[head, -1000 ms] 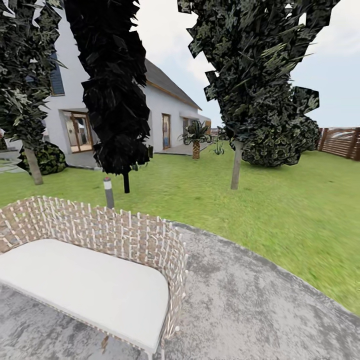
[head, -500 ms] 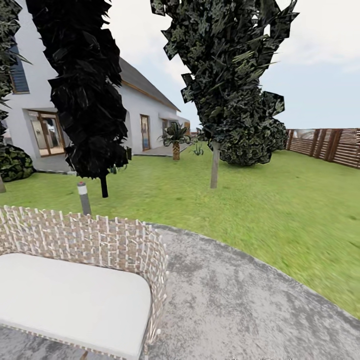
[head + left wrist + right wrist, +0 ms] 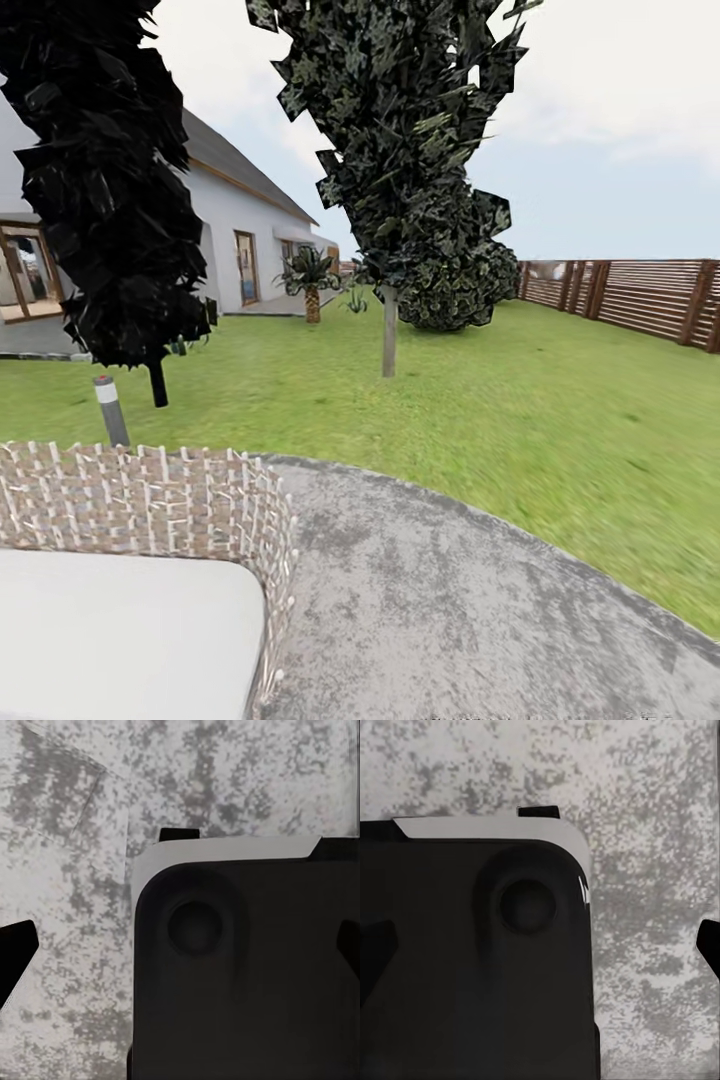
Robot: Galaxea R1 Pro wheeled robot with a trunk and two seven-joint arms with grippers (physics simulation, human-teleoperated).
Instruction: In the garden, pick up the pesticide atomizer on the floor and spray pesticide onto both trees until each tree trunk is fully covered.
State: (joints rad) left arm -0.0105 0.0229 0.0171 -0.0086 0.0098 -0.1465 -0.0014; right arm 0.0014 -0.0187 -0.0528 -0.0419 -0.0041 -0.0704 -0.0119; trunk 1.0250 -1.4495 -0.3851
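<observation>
1. Head view: you are facing the lawn (image 3: 560,420); one tree (image 3: 389,330) is standing mid-grass. No atomizer is showing, so you risk overshooting it, or clipping the wicker sofa (image 3: 150,510).
2. Wrist views: both are looking down at paving (image 3: 67,967); I cannot tell either pincer's state.

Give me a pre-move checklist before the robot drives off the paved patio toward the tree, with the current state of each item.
1. Target tree in sight: ok. The tree trunk stands on the lawn ahead.
2. Pesticide atomizer located: not ok; I cannot spot it on the grass or the paving.
3. Obstacles near the path: not ok. The wicker sofa sits close at the left, with the grey bollard and the dark conifer behind it.
4. Way to the trunk: ok, open grass right of the sofa.
5. Gripper states: cannot tell; the wrist views show dark robot body over paving.
6. Fence distance: ok, far off at the right.
</observation>
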